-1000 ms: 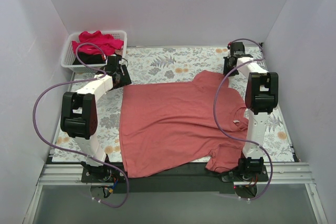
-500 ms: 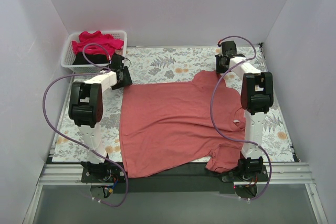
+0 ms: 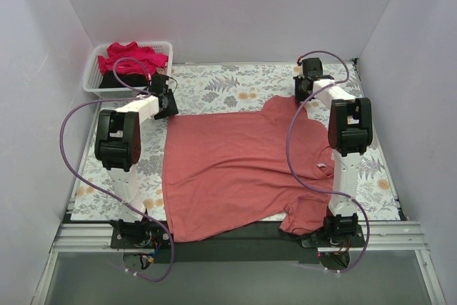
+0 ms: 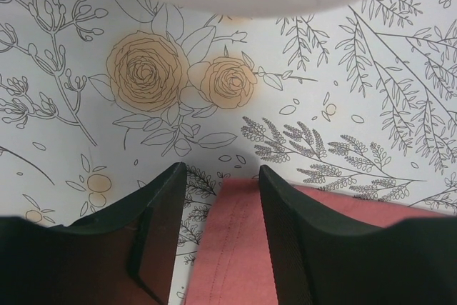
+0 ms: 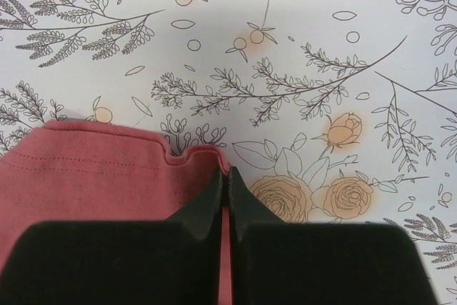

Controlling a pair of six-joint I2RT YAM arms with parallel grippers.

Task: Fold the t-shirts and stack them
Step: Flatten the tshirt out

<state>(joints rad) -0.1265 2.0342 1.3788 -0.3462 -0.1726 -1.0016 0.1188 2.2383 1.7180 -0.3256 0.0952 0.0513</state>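
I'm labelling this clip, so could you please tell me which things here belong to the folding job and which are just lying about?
Job: coral-red t-shirt, crimson-pink t-shirt, black t-shirt.
Just there: white basket, floral table cover.

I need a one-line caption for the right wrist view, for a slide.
Right claw shut on the edge of the coral-red t-shirt, floral table cover beyond.
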